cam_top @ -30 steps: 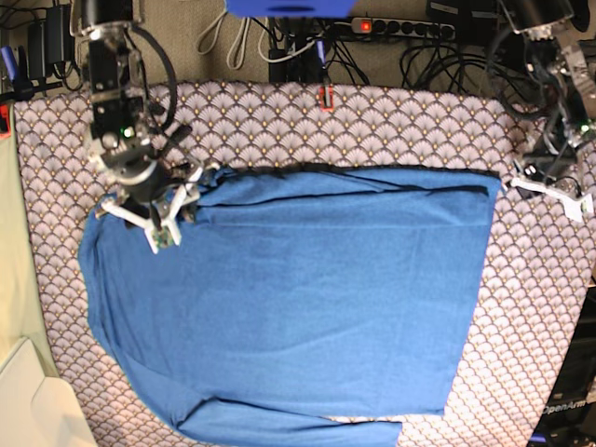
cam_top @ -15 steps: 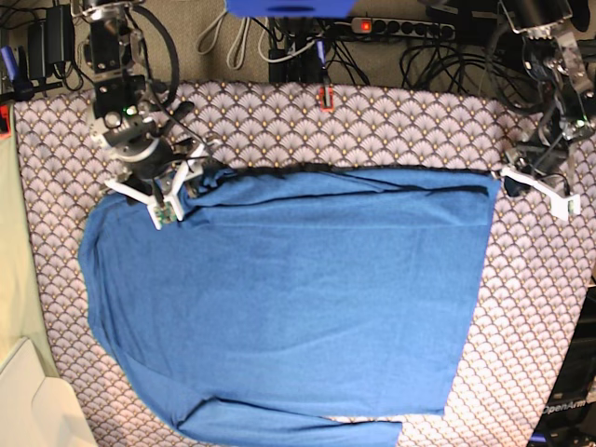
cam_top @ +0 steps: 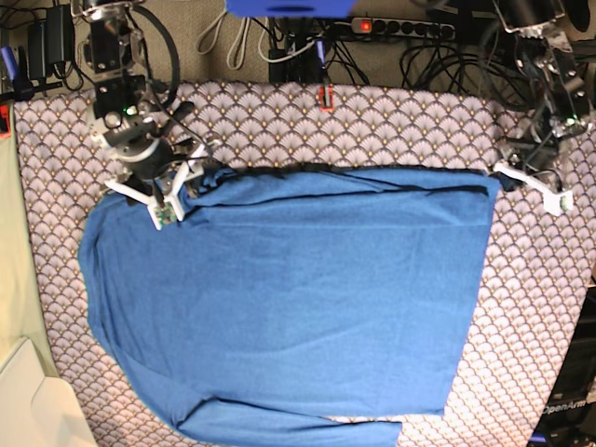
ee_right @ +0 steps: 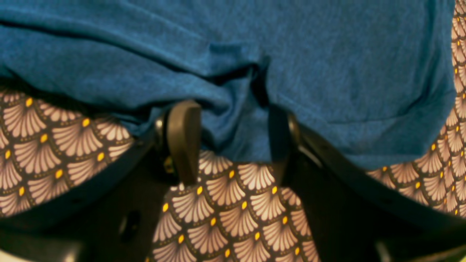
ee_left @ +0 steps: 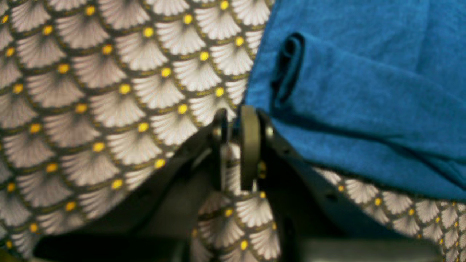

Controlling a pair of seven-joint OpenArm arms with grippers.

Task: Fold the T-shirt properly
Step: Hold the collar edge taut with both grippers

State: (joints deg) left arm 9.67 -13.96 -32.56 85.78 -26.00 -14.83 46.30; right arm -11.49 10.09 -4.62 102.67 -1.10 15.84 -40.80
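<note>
The T-shirt (cam_top: pixel 289 298) is plain blue and lies spread flat over most of the patterned tablecloth (cam_top: pixel 540 307). My right gripper (cam_top: pixel 191 174) is at the shirt's far left corner. In the right wrist view it (ee_right: pixel 231 107) stands open, with a bunched fold of the T-shirt (ee_right: pixel 327 72) lying loose between its fingers (ee_right: pixel 184 138). My left gripper (cam_top: pixel 505 177) sits at the shirt's far right corner. In the left wrist view it (ee_left: pixel 235 112) is shut right at the edge of the T-shirt (ee_left: pixel 364 91), and the shirt's corner shows through the thin gap.
Cables and a power strip (cam_top: pixel 410 28) lie beyond the table's far edge. A small red object (cam_top: pixel 326 96) sits at that far edge. A pale box-like thing (cam_top: pixel 28 400) stands at the near left corner. Bare tablecloth shows on the right and along the back.
My right arm has drawn back toward the far edge and its jaws have spread a little. My left gripper has shifted slightly down and in toward the shirt's corner. The shirt stays flat.
</note>
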